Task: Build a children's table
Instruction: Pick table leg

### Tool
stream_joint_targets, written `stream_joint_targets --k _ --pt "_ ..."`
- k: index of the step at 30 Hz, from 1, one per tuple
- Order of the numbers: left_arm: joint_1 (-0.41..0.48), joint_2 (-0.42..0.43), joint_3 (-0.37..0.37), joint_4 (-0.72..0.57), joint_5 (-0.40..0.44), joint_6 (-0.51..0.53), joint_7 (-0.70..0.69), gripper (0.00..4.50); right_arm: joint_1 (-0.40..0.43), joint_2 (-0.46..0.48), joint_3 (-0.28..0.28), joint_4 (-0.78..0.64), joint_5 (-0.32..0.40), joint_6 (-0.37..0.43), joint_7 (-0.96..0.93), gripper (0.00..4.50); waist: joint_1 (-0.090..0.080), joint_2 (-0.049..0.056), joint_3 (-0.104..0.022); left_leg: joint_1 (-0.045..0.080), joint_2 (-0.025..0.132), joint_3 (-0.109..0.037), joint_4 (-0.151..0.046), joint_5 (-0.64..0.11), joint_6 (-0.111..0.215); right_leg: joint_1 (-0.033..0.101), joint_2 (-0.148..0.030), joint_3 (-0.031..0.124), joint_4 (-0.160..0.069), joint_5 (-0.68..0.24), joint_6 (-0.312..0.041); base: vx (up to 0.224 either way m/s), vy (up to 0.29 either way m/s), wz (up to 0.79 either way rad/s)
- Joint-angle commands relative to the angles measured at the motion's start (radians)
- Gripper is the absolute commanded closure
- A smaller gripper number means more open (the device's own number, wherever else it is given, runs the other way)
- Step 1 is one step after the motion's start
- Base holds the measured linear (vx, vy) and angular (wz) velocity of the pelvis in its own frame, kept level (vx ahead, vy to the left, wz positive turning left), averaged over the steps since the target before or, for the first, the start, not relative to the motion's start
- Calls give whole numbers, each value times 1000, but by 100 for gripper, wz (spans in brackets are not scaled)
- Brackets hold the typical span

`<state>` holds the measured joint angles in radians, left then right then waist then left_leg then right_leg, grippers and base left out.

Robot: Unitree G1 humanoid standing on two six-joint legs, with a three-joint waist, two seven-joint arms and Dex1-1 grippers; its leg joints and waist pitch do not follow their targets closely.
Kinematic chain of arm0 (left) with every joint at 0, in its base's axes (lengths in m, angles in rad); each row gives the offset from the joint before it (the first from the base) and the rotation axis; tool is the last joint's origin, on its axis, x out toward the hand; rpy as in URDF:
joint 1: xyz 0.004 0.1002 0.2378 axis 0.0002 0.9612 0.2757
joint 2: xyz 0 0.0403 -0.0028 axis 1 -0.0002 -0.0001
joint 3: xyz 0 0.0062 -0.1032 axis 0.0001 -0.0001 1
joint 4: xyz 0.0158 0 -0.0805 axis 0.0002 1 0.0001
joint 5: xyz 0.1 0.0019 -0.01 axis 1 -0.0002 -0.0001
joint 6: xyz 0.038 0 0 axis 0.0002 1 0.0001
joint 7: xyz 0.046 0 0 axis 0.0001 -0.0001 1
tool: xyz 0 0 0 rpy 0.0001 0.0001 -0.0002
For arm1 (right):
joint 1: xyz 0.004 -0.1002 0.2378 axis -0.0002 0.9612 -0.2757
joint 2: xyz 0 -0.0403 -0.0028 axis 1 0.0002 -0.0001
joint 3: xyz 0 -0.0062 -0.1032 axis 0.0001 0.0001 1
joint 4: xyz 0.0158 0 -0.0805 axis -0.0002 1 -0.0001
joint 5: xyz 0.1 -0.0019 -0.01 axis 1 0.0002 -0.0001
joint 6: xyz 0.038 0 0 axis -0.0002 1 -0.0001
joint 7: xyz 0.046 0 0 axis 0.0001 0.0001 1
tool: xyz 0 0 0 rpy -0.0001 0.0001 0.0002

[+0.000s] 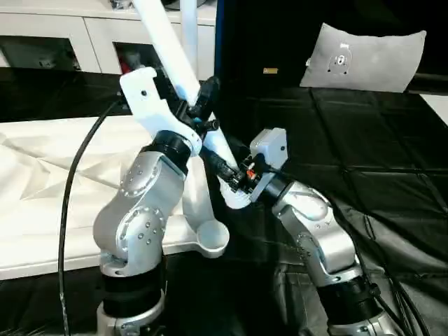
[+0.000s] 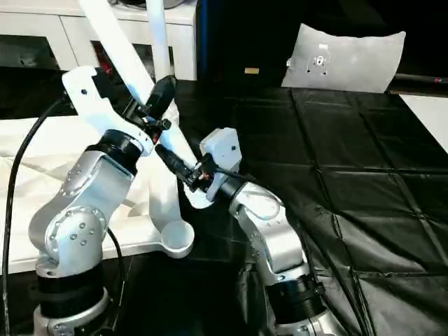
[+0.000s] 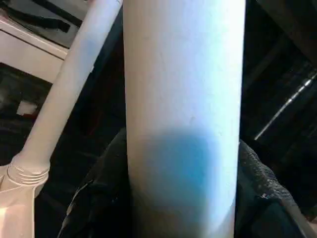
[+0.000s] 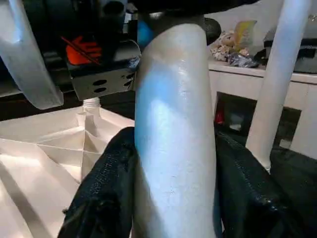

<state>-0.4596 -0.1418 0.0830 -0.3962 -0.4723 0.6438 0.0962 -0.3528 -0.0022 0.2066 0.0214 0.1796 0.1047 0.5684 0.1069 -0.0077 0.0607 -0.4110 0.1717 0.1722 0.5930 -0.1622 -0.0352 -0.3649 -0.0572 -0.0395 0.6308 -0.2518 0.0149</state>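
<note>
The white table top (image 1: pixel 42 175) lies ribbed side up on the black workbench, at the left. A long white leg (image 1: pixel 168 49) slants over the top's right edge, and both grippers hold it. My left gripper (image 1: pixel 199 105) is shut on its middle, with black fingers (image 3: pixel 99 198) against both sides. My right gripper (image 1: pixel 234 171) is shut on the lower end, its fingers (image 4: pixel 104 188) pressed to the tube. Another leg (image 1: pixel 188 28) stands upright at the far corner, its threaded collar (image 3: pixel 28 171) seated in a socket. The near round corner socket (image 1: pixel 213 238) is empty.
Black mat (image 1: pixel 364 161) covers the bench to the right. A grey cushion (image 1: pixel 367 59) leans at the back right, and white cabinets (image 1: pixel 56 35) stand behind the bench. A black cable (image 1: pixel 70 196) hangs beside my left forearm.
</note>
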Motion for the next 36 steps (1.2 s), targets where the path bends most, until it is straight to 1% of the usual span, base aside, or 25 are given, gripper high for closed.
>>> stream_joint_targets --k 1,4,5,6,7,9,10,11,12,13,14,15,16,17,18,19,20,21,22,23,25,26,31,33,36 --pt "11 -10 -2 0 12 -1 28 269 -1 3 8 -10 -18 -24 -16 268 -5 5 -54 34 61 -30 -76 -191 -30 27 -77 44 -71 88 -135 0 0 0" --pt "7 -2 9 5 7 -1 23 269 -1 6 6 -11 -6 -2 -11 268 -7 5 -55 33 61 -30 -75 -186 -24 28 -78 44 -70 93 -135 0 0 0" --pt "0 7 18 11 3 -2 11 269 -1 9 4 -15 39 31 18 233 -8 4 -55 33 60 -30 -75 -184 -20 29 -78 44 -70 96 -137 0 0 0" --pt "-4 13 22 14 2 -1 6 269 -1 10 0 -19 47 37 17 233 -10 0 -55 32 61 -30 -75 -183 -15 29 -78 44 -71 96 -139 0 0 0" --pt "-21 50 36 31 -9 12 -26 269 -4 6 -28 -44 106 98 31 212 -9 2 -56 33 60 -30 -73 -179 -15 29 -78 44 -70 96 -139 0 0 0" --pt "-45 109 59 58 -35 38 -84 269 -11 -21 -65 -85 200 213 72 190 -10 6 -56 36 58 -31 -75 -181 -13 28 -74 43 -69 82 -133 0 0 0" --pt "-50 126 65 66 -46 46 -102 269 -13 -32 -72 -95 229 248 89 181 -11 7 -56 38 57 -33 -75 -181 -15 29 -72 42 -68 82 -128 0 0 0" --pt "-50 126 65 66 -46 46 -102 269 -13 -32 -72 -95 229 248 89 172 -11 7 -58 37 58 -33 -75 -173 -17 29 -74 43 -68 92 -127 0 0 0" --pt "-64 187 80 88 -112 99 -194 269 -26 -94 -89 -124 310 351 158 164 -13 4 -58 36 57 -32 -73 -156 -19 32 -73 41 -66 110 -130 0 0 0" --pt "-64 187 80 88 -112 99 -194 269 -26 -94 -89 -124 310 351 158 155 -11 6 -61 39 54 -31 -70 -141 -18 33 -73 41 -63 123 -134 0 0 0" --pt "-79 233 105 107 -192 153 -278 269 -45 -149 -106 -142 369 420 220 146 -9 6 -60 41 52 -30 -68 -128 -20 30 -71 40 -63 129 -141 0 0 0" --pt "-85 258 107 114 -214 165 -322 269 -56 -169 -114 -144 390 449 238 146 -9 8 -61 40 51 -27 -67 -122 -20 28 -73 40 -61 125 -157 0 0 0" --pt "-94 281 113 123 -242 182 -365 269 -70 -190 -125 -145 417 476 261 136 -8 7 -59 39 52 -27 -68 -124 -21 28 -73 39 -62 116 -161 0 0 0" --pt "-104 300 122 134 -276 202 -407 269 -87 -212 -135 -145 445 511 283 124 -7 7 -61 40 50 -25 -67 -119 -22 30 -73 40 -60 108 -171 0 0 0" --pt "-113 324 123 145 -300 215 -451 269 -102 -235 -140 -146 471 548 306 124 -6 11 -61 42 50 -25 -67 -120 -21 27 -73 39 -61 100 -179 0 0 0" --pt "-124 355 117 154 -330 232 -512 269 -119 -263 -140 -145 492 589 333 113 -4 11 -62 42 52 -25 -67 -118 -22 28 -74 39 -60 99 -183 0 0 0" --pt "-133 383 106 157 -358 250 -573 269 -132 -285 -137 -145 502 620 355 103 -2 10 -63 43 50 -25 -66 -113 -23 29 -74 38 -59 100 -191 0 0 0" --pt "-137 398 97 158 -367 253 -611 269 -140 -298 -134 -143 511 644 372 103 0 14 -63 42 51 -23 -67 -112 -23 28 -74 39 -59 97 -197 0 0 0" --pt "-144 418 80 160 -369 245 -666 269 -151 -321 -124 -140 521 675 401 86 1 12 -64 42 51 -23 -67 -109 -26 29 -74 39 -58 104 -202 0 0 0" --pt "-144 418 80 160 -369 245 -666 269 -151 -321 -124 -140 521 675 401 86 2 11 -64 42 52 -22 -66 -105 -27 29 -76 39 -58 111 -205 0 0 0" --pt "-163 445 65 171 -400 259 -756 269 -168 -363 -104 -142 539 719 438 78 5 10 -66 42 53 -22 -66 -100 -26 32 -78 38 -56 123 -213 0 0 0" --pt "-163 445 65 171 -400 259 -756 269 -168 -363 -104 -142 539 719 438 78 8 13 -66 43 52 -21 -65 -103 -29 30 -77 38 -56 117 -215 0 0 0" --pt "-229 467 64 211 -471 262 -876 269 -198 -403 -65 -131 536 731 495 78 15 8 -69 43 52 -18 -65 -111 -36 32 -80 39 -55 106 -227 0 0 0" --pt "-237 465 68 219 -482 257 -894 269 -202 -397 -60 -127 527 723 499 103 15 6 -69 43 54 -19 -66 -122 -40 32 -82 38 -55 89 -233 0 0 0" --pt "-244 456 74 230 -476 243 -888 269 -201 -396 -55 -127 524 725 505 113 15 5 -70 41 53 -18 -64 -113 -35 35 -83 40 -54 97 -232 0 0 0"
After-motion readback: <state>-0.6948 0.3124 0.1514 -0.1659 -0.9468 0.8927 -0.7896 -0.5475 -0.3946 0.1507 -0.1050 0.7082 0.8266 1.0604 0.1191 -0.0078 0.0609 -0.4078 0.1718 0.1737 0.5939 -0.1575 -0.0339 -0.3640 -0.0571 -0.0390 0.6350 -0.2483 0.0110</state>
